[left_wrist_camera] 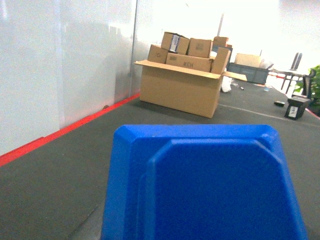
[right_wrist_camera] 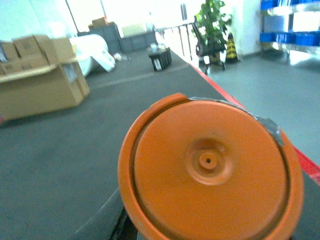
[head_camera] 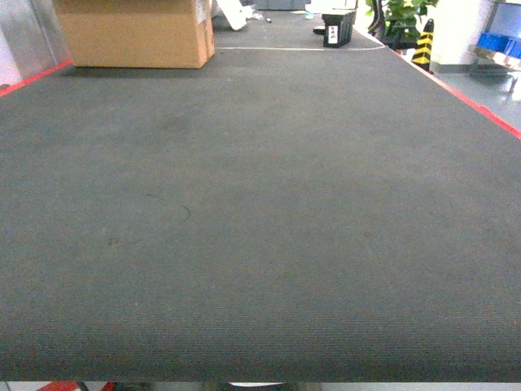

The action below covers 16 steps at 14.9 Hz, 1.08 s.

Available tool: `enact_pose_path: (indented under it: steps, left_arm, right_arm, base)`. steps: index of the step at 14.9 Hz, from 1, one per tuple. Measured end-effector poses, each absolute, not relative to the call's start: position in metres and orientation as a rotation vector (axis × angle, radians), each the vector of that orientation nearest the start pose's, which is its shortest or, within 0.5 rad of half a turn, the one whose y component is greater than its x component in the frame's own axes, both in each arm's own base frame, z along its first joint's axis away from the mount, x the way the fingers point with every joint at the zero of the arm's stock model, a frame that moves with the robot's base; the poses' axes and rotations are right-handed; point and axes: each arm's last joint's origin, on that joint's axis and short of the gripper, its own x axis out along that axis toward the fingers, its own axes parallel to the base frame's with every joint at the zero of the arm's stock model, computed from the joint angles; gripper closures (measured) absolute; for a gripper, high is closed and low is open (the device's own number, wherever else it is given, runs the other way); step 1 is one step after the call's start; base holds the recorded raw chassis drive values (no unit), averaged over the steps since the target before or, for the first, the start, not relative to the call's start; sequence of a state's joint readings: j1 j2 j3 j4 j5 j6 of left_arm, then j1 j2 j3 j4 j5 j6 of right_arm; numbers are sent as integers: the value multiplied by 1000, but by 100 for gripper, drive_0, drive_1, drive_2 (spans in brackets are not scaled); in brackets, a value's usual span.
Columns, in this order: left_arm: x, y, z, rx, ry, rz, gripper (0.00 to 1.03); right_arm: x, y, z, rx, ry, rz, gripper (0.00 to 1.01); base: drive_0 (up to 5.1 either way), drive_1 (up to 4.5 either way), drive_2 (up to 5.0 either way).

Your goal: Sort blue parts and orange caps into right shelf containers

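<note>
A dark grey mat fills my head view, showing neither end effector. Only my left wrist view shows the blue moulded plastic part, my right the round orange plastic cap. Both look light, rigid, slick; rims seem best for holding. Each end effector is closed on its part.

Hardly any writing can be read here. In the left wrist view a small box among those stacked in the open cardboard carton at the far end of the dark mat bears short dark print, too blurred to make out. The black bin at the mat's far edge carries a white label, also illegible.
</note>
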State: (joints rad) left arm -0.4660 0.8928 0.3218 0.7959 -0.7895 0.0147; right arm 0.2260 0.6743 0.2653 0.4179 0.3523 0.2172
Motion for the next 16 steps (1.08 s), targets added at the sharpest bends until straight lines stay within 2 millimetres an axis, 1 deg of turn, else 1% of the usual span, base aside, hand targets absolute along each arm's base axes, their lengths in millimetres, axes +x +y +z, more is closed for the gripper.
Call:
enact_pose_path:
  steps: [1, 2, 3, 6, 8, 9, 10, 14, 16]
  left_arm:
    - [167, -63, 247, -109, -167, 301, 60]
    - [169, -60, 244, -46, -86, 231, 60]
    - [165, -52, 238, -6, -26, 128, 60]
    - [148, -32, 216, 5, 1, 12, 60]
    - [141, -25, 203, 8, 17, -2, 60]
    - [138, -21, 199, 7, 13, 3, 60]
    - [135, -17, 196, 6, 8, 11, 60]
    - [130, -13, 190, 5, 7, 2, 60]
    - [125, -8, 184, 5, 14, -15, 60]
  right_arm:
    - [142, 24, 244, 243, -121, -109, 55]
    - [143, 23, 241, 211, -76, -96, 55]
    - [141, 20, 233, 124, 5, -43, 55]
    - [131, 13, 214, 31, 1, 0, 55]
    - [127, 7, 204, 21, 4, 11, 55]
    - [125, 1, 198, 17, 12, -2, 55]
    - [123, -1, 194, 15, 14, -22, 55]
    - [120, 0, 191, 10, 1, -1, 55]
    - [116, 0, 183, 10, 12, 0, 55]
  base:
    - [0, 0, 0]
    - [0, 0, 0]
    - [0, 0, 0]
    - [0, 0, 0]
    - [0, 0, 0]
    - [0, 0, 0]
    - [0, 0, 0]
    - [0, 0, 0]
    - [0, 0, 0]
